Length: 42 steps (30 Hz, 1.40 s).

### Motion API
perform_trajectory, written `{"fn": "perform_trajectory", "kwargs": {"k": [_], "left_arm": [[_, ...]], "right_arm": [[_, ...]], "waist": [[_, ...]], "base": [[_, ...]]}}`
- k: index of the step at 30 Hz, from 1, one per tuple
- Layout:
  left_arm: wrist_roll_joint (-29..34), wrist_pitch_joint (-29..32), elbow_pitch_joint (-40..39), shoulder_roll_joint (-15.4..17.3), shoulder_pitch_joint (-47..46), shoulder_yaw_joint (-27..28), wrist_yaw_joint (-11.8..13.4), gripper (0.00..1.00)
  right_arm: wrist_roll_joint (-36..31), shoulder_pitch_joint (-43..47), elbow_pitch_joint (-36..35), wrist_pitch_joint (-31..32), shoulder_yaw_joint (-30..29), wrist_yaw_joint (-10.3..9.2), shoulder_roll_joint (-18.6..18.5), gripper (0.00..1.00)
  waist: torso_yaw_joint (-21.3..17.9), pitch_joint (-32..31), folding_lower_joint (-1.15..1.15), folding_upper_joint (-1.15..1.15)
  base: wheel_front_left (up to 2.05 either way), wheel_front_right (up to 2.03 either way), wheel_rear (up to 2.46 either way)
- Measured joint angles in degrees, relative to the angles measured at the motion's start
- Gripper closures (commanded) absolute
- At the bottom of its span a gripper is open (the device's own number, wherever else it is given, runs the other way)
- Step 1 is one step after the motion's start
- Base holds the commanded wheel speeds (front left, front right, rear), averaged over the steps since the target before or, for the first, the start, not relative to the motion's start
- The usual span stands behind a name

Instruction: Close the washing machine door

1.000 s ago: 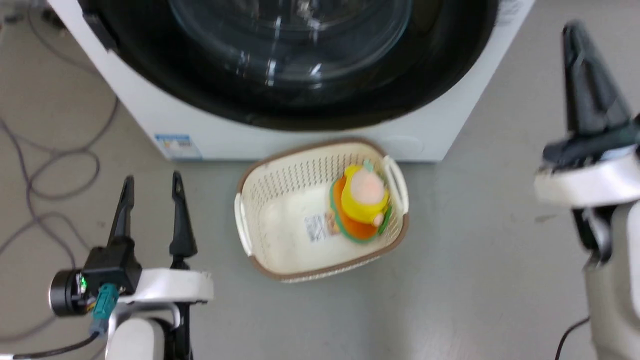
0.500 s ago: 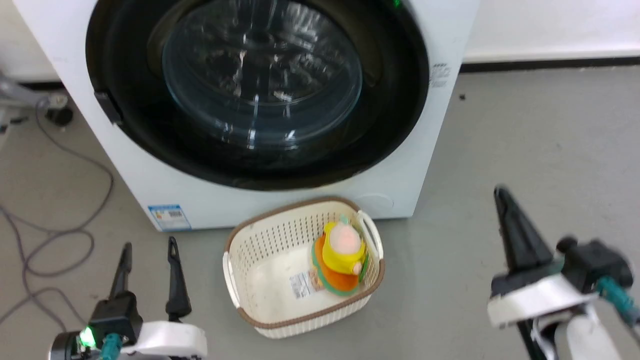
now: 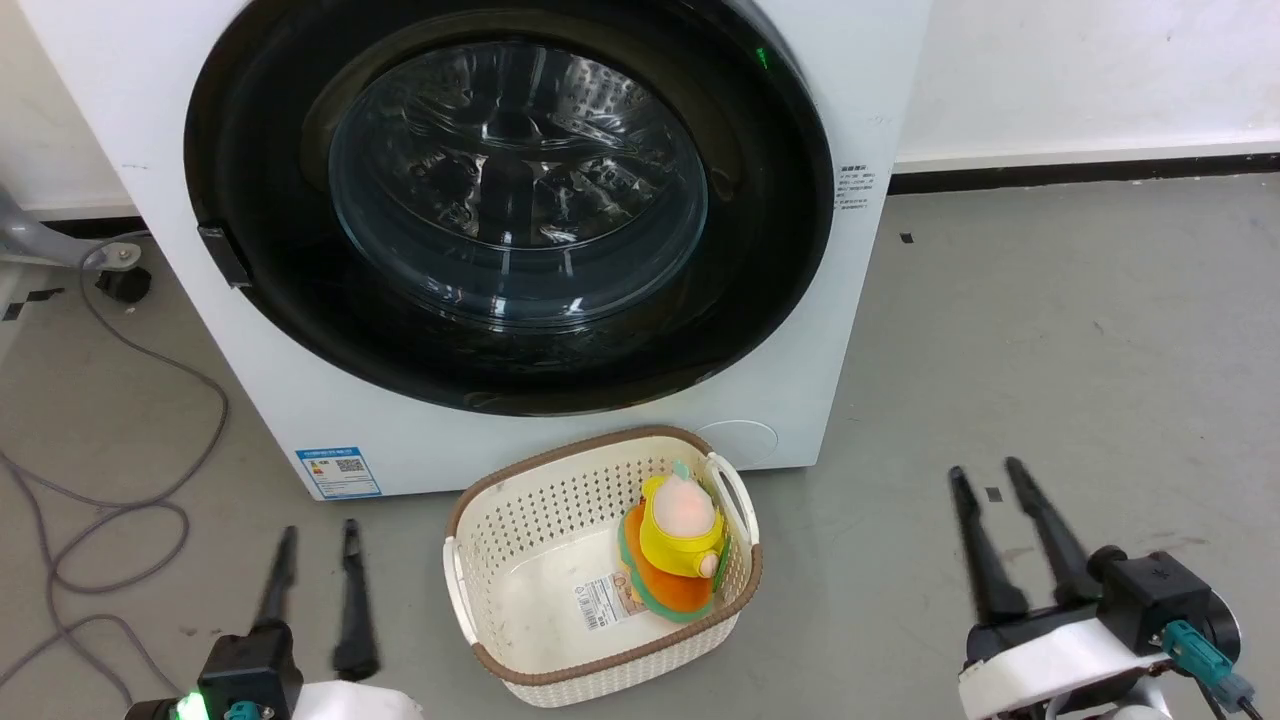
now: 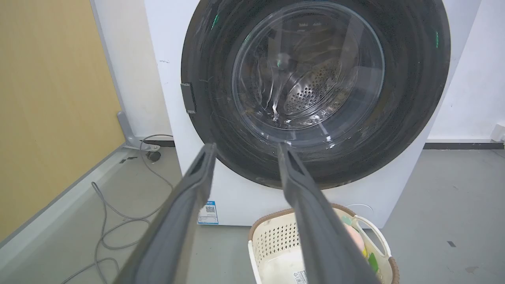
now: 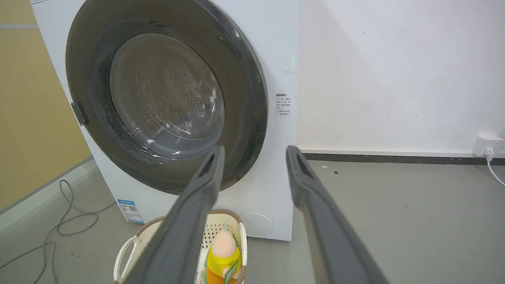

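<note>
The washing machine [image 3: 600, 440] [image 4: 240, 201] [image 5: 276, 157] is a big white box against the wall. Its round black washing machine door [image 3: 510, 210] [image 4: 315, 79] [image 5: 165, 94], with a bulging glass window, lies flush against the front, shut. My left gripper [image 3: 318, 535] [image 4: 246, 148] hovers low at the lower left, open and empty, well short of the machine. At the lower right my right gripper [image 3: 988, 475] [image 5: 254, 152] is open too, holding nothing, over the bare floor.
A cream basket [image 3: 500, 560] [image 4: 272, 248] [image 5: 126, 248] with a yellow and orange toy [image 3: 675, 535] [image 5: 221, 256] sits on the floor just before the machine. Grey cables [image 3: 110, 500] loop at the left. A power socket [image 5: 489, 146] is on the right wall.
The head view has tilted up, bringing more of the door into sight. The right arm has dropped from high at the right to low, and its fingers have parted.
</note>
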Motion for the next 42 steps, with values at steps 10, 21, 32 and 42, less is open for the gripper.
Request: {"fn": "perform_trajectory", "kwargs": {"k": [10, 21, 32, 42], "left_arm": [[0.03, 0.77, -0.04, 0.00, -0.01, -0.04, -0.18, 1.00], [0.07, 2.23, -0.36, 0.00, -0.04, -0.27, -0.67, 1.00], [0.48, 3.61, -0.67, 0.00, -0.24, -0.51, -1.03, 1.00], [0.64, 4.81, -0.98, 0.00, -0.28, -0.70, -1.32, 1.00]], "right_arm": [[-0.26, -0.01, -0.27, 0.77, -0.02, 0.00, 0.00, 1.00], [-0.85, -0.01, -1.18, 2.12, -0.20, 0.00, 0.00, 1.00], [-1.32, 0.07, -1.92, 3.60, -0.40, 0.00, 0.00, 1.00], [-1.78, 0.24, -2.61, 4.86, -0.53, 0.00, 0.00, 1.00]], "waist": [[0.36, -0.02, 0.00, 0.00], [1.03, -0.03, 0.01, 0.00], [1.55, -0.05, 0.01, 0.00], [2.03, -0.06, 0.01, 0.00]], "base": [[0.00, 0.00, 0.00], [0.00, 0.00, 0.00], [0.00, 0.00, 0.00], [0.00, 0.00, 0.00]]}}
